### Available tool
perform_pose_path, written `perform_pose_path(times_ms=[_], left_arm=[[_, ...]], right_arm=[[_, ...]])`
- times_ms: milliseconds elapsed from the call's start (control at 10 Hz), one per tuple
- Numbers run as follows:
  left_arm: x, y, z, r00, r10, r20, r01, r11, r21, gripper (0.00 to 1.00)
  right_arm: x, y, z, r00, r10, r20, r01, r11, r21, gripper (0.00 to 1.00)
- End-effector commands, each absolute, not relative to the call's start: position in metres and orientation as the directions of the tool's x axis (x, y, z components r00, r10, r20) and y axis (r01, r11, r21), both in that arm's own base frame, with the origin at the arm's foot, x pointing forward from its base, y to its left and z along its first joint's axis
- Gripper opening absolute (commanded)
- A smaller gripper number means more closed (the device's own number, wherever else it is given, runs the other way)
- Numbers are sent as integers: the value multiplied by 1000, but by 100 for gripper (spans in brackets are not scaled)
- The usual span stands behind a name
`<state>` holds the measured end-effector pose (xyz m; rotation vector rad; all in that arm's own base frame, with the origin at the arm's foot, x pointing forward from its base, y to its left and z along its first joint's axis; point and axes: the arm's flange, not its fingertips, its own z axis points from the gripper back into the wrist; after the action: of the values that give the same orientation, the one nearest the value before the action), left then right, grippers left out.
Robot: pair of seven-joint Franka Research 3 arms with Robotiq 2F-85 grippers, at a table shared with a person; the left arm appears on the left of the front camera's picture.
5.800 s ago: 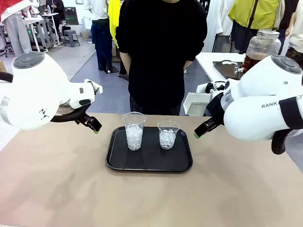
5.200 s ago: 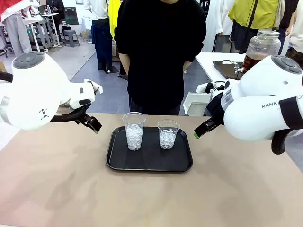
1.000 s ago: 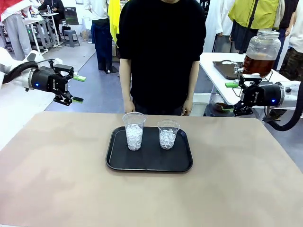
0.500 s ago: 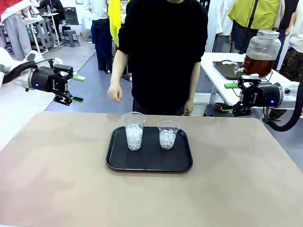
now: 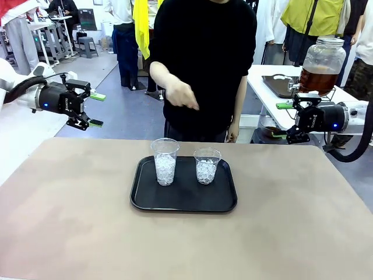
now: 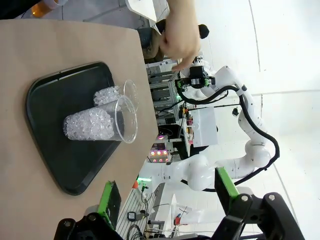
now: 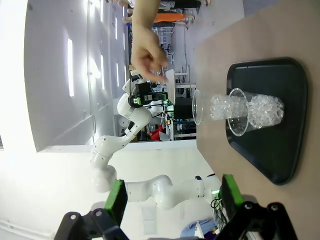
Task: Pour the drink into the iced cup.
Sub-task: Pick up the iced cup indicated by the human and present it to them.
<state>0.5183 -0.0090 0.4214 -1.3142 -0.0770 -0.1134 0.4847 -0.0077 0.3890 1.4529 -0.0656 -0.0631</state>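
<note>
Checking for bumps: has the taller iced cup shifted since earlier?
No: the taller cup stands where it was, on the left half of the tray.

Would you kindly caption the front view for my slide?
Tall cup and short cup of ice on a black tray, left gripper and right gripper open, person's hand raised beyond.

You have bright, even overhead light in the front view, and it stays sharp from the near edge of the table [image 5: 70, 233] to the far room. Shadows are soft, no more than faint grey patches on the tabletop. The black tray [image 5: 183, 199] carries a dull sheen, and the ice in the taller iced cup [image 5: 165, 164] glints white. The person's hand [image 5: 182, 95] is slightly smeared by motion. In both wrist views the room beyond the table is blown out to white, and straight lines bow toward the picture edges.
</note>
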Motion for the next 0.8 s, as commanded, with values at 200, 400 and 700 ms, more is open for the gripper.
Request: perform_pose_path(times_ms=[200,400,700], left_arm=[[518,-8,423,992,-34,118,123,252,-960,100],[518,-8,423,992,-34,118,123,252,-960,100],[518,-8,423,992,-34,118,123,252,-960,100]], right_arm=[[485,-8,390,996,-85,5,4,116,993,100],[485,-8,390,996,-85,5,4,116,993,100],[485,-8,390,996,-85,5,4,116,993,100]])
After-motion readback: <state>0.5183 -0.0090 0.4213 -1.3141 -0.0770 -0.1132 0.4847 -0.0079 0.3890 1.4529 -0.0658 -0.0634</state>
